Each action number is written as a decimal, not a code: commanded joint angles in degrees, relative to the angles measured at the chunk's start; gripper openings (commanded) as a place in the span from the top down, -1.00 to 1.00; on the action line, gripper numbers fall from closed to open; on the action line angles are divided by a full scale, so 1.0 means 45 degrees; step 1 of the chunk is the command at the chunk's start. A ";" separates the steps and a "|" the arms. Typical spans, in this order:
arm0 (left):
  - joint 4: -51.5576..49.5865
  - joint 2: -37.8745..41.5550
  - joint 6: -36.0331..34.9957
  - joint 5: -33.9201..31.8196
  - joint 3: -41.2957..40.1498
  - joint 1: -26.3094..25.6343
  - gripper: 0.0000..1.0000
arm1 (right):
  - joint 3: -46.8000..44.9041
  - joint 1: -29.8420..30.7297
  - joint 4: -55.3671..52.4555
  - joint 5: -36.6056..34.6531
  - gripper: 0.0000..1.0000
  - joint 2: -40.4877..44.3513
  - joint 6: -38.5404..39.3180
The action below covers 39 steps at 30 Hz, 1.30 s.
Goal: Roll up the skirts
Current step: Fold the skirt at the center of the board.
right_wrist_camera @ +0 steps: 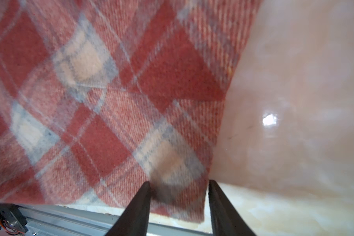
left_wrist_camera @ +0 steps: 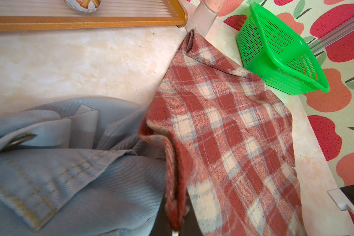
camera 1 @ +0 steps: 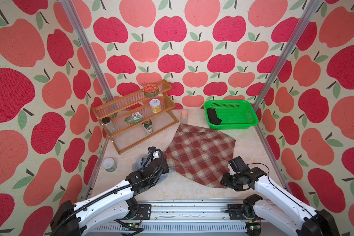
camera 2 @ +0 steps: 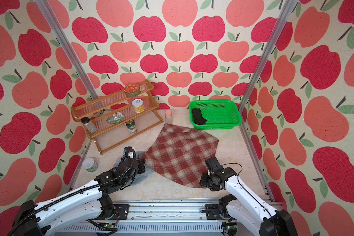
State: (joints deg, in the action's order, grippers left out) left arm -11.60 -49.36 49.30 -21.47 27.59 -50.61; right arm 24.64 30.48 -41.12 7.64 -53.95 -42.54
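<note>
The red-brown and cream plaid skirt (camera 1: 200, 155) (camera 2: 180, 155) lies spread flat mid-table. Its left edge overlaps the crumpled light blue denim skirt (camera 1: 140, 163) (left_wrist_camera: 70, 173). My left gripper (camera 1: 165, 168) (left_wrist_camera: 176, 224) hangs over the denim skirt, shut on a fold of the plaid skirt's (left_wrist_camera: 223, 132) left edge. At the plaid skirt's (right_wrist_camera: 110, 102) near right corner, my right gripper (camera 1: 225, 181) (right_wrist_camera: 179, 183) stands open, its two fingers on either side of the corner. The black skirt (camera 1: 213, 117) (camera 2: 198, 117) lies rolled in the green basket (camera 1: 233, 101) (left_wrist_camera: 284, 61).
A wooden rack (camera 1: 135, 114) holding cans and a jar stands at the back left. A pink-capped bottle (camera 1: 184, 116) stands by the plaid skirt's far corner. A can (camera 1: 109, 164) sits on the table at the left. Aluminium posts flank the table.
</note>
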 commanded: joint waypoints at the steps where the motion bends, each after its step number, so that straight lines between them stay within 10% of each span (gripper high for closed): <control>1: 0.0218 0.0161 -0.0389 0.0150 0.0000 0.0209 1.00 | -0.0304 0.0274 0.1003 0.0184 0.08 -0.0604 -0.0525; 7: 0.0433 0.0063 -0.0446 0.0358 0.0008 0.0478 1.00 | -0.0419 0.0775 0.1702 0.0447 0.31 -0.1015 -0.1009; 13: 0.0537 0.0018 -0.0758 0.0553 0.0313 0.0785 1.00 | -0.0066 0.1369 0.1089 0.0363 0.98 0.0006 -0.1290; 26: -0.1121 0.0987 -0.4577 0.0863 0.5091 0.1790 1.00 | 0.5813 0.1356 -0.2499 0.0321 1.00 0.1556 0.1322; 39: -0.2172 0.3175 -0.3478 0.0700 0.3091 0.1780 1.00 | 0.5474 0.1415 -0.2516 0.1475 1.00 0.2412 0.1256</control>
State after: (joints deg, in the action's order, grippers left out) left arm -18.63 -35.03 33.15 -17.76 39.72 -42.87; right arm 49.84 36.36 -52.03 11.75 -43.20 -37.71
